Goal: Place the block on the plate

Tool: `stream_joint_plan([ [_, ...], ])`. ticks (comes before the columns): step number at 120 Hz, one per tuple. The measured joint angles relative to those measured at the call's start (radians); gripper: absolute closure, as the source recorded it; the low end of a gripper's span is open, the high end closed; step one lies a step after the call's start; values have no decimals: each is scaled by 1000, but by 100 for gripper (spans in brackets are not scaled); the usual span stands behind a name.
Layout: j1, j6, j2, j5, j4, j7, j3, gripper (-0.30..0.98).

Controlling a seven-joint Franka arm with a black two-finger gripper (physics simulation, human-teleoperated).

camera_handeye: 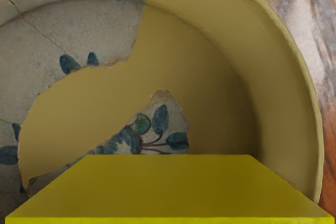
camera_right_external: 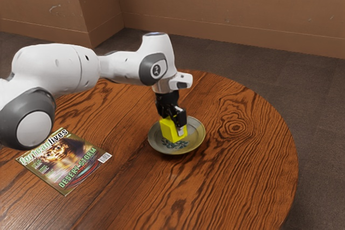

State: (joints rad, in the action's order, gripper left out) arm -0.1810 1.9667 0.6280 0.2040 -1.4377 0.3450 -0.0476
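In the exterior view my black gripper (camera_right_external: 176, 120) points down over the plate, shut on the yellow block (camera_right_external: 170, 130). One fingertip (camera_right_external: 181, 131) lies against the block's side; the opposite one is hidden by the block. Beneath is the round, painted plate (camera_right_external: 197, 139), and the block stands out against its middle. Whether the block touches the plate, I cannot tell. The wrist view has the block (camera_handeye: 170, 190) close under my hand, with the plate (camera_handeye: 286, 98) and its blue leaf pattern below and beyond it.
A magazine (camera_right_external: 66, 161) lies flat on the wooden table (camera_right_external: 237, 176), toward the exterior view's left, well apart from the plate. The table's curved edge runs round on the exterior view's right.
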Motion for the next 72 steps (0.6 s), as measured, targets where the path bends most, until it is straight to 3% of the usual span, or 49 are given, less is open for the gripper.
stream_joint_plan([
  [40, 0, 40, 49, 0, 11, 2, 0, 24],
  [72, -5, 54, 9, -21, 13, 10, 10, 7],
])
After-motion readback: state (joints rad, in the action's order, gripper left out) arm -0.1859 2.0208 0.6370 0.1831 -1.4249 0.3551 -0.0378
